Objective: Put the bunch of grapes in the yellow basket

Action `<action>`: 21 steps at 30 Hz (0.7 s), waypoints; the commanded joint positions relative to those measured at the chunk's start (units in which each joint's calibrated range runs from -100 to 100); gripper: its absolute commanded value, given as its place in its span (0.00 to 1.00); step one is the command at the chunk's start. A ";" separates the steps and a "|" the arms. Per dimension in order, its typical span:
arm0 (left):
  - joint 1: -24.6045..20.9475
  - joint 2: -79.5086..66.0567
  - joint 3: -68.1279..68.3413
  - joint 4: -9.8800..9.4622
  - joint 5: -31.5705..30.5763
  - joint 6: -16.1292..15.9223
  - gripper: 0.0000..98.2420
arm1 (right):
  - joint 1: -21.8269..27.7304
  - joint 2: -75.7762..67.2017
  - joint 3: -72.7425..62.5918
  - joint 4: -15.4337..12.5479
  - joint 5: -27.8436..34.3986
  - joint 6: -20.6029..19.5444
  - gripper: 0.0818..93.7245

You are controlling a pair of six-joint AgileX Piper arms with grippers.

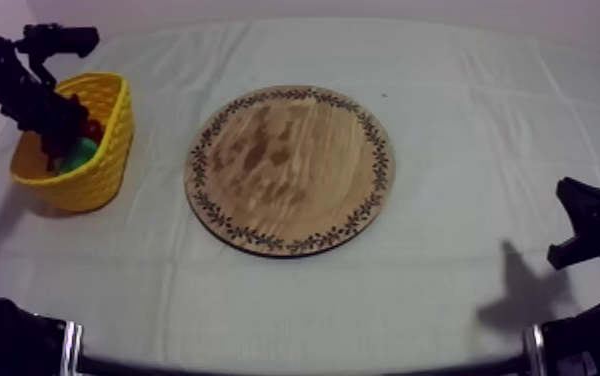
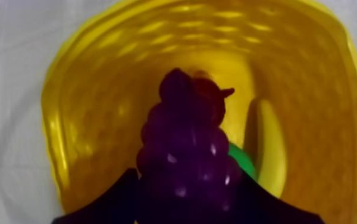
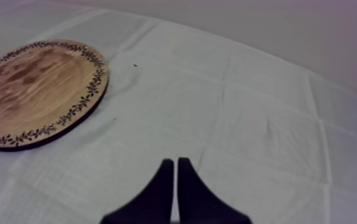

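Well, from above, my left pincer (image 1: 69,140) is low inside the basket (image 1: 114,115), which stands at my left end of the cloth (image 1: 464,100). The arm comes in over the far rim, I think so that the load goes down inside the walls and does not catch on them. The board (image 1: 289,170) lies well apart from this pincer, toward the middle of the cloth, and carries nothing. My right pincer (image 1: 589,225) hangs well above the cloth at its own side, far from the board; I judge it is parked there to leave the way free.

At the left wrist, my two black fingers (image 2: 106,202) are clamped on the grapes (image 2: 187,143), one at each side of the bunch, and the bunch points away from the fingertips into the basket. Just beyond it lies a small red fruit (image 2: 210,95). Beside the grapes is a green fruit, probably the pear (image 2: 241,162), and next to that a banana (image 2: 270,149) leans along the wall. The yellow walls go all round the grapes, so I judge the carry is finished and only the release is left. The floor under the pincer is crowded, so the bunch may come to rest on the other fruit and roll a little.

At the right wrist, the fingers lie together as a narrow wedge with nothing between them, above bare cloth. The board is ahead of the tips and off to one side, and a corner of the basket shows beyond it.
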 commanded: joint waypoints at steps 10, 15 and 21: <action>-0.11 0.07 -1.46 -0.05 0.21 1.46 0.87 | 0.02 -0.01 -0.03 0.01 0.00 -0.01 0.00; -0.16 0.18 -2.44 -0.18 0.63 2.26 0.96 | 0.02 -0.01 -0.03 0.01 0.00 -0.01 0.00; -0.15 -0.07 -3.73 -0.17 0.64 3.00 0.94 | 0.02 -0.01 -0.03 0.01 0.00 -0.01 0.00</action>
